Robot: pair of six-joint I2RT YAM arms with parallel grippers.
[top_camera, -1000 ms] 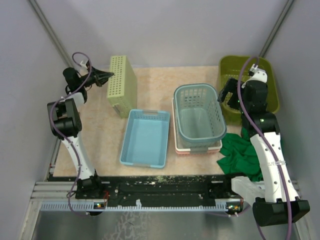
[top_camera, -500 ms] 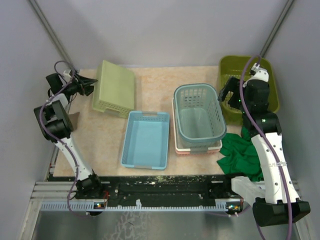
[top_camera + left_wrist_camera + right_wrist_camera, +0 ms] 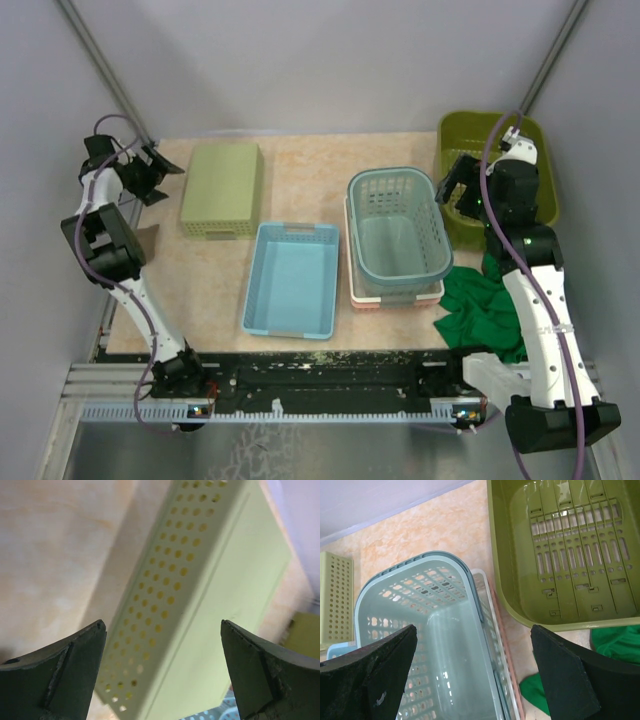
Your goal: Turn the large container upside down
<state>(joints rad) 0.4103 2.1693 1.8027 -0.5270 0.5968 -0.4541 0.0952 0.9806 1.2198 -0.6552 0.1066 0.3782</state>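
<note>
The large container (image 3: 475, 135) is the pale-green perforated tray at the back left, lying bottom up. An olive-green tub is at the back right corner, standing upright with its mouth up. Its slotted base (image 3: 580, 555) shows in the right wrist view and nothing lies in it. My right gripper (image 3: 458, 190) hangs open above the tub's left rim, over the gap to the teal basket; in its own view the right gripper (image 3: 473, 627) holds nothing. My left gripper (image 3: 150, 172) is open at the far back left, just left of the pale-green tray (image 3: 222, 188). In the left wrist view the left gripper (image 3: 163, 625) is empty.
The pale-green perforated tray (image 3: 225, 580) lies bottom up. A light blue tray (image 3: 292, 277) sits at centre front. The teal lattice basket (image 3: 398, 230) stands in a pinkish-white tray (image 3: 352, 296). A green cloth (image 3: 485, 305) lies beside the right arm.
The left gripper opened and drew back to the left. The pale-green tray, which stood on edge, tipped over and now lies flat, bottom up. The right arm has not moved.
</note>
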